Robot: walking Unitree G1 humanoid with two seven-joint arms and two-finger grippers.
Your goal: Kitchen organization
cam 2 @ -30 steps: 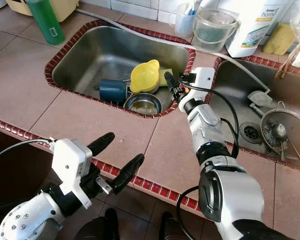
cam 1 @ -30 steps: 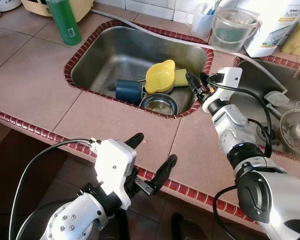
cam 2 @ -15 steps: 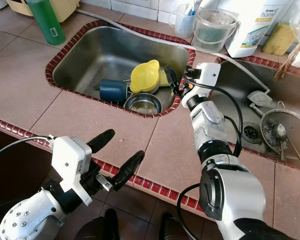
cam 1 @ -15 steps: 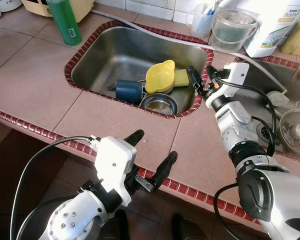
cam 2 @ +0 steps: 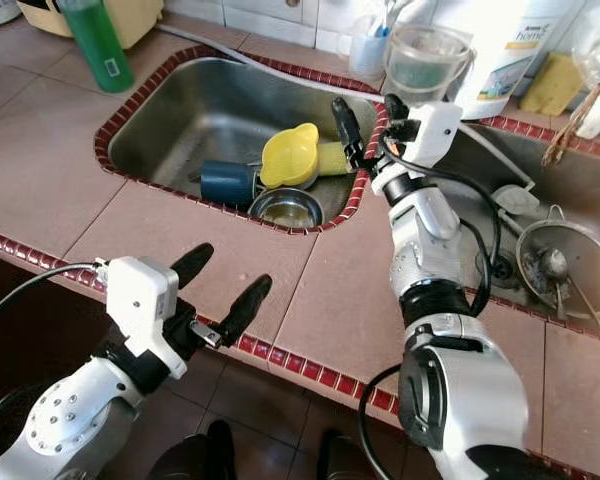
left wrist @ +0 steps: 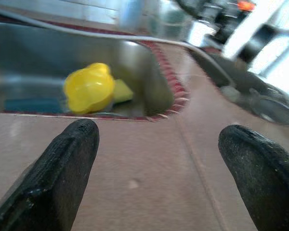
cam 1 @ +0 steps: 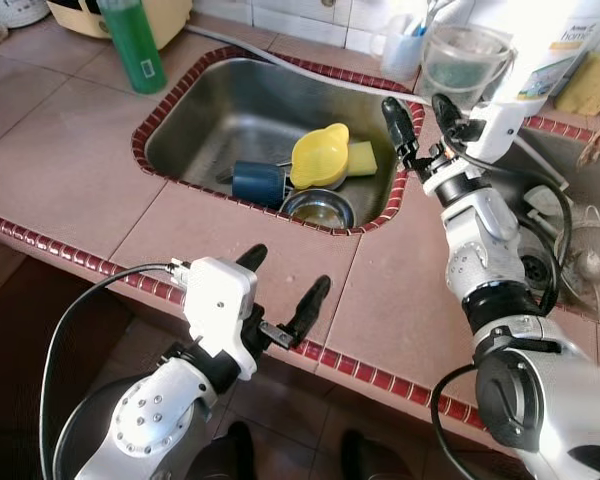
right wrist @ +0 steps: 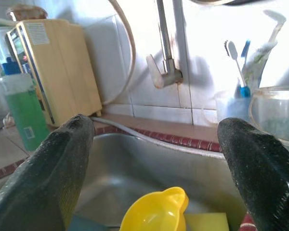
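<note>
Sink (cam 1: 195, 130): upper middle of the head views, sunk in the tiled counter (cam 1: 70, 170).
Dishes: a yellow cup (cam 1: 320, 155), a blue mug (cam 1: 258, 182) lying on its side and a steel bowl (cam 1: 318, 209) sit together in the sink's right half.
Right gripper (cam 1: 420, 118): fingers spread wide, empty, raised over the sink's right rim.
Left gripper (cam 1: 280, 290): fingers apart, empty, at the counter's front edge, lower middle.
Green bottle (cam 1: 132, 45): upright, upper left.

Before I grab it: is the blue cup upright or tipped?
Tipped. The blue cup lies on its side in the sink, beside the yellow bowl.
</note>
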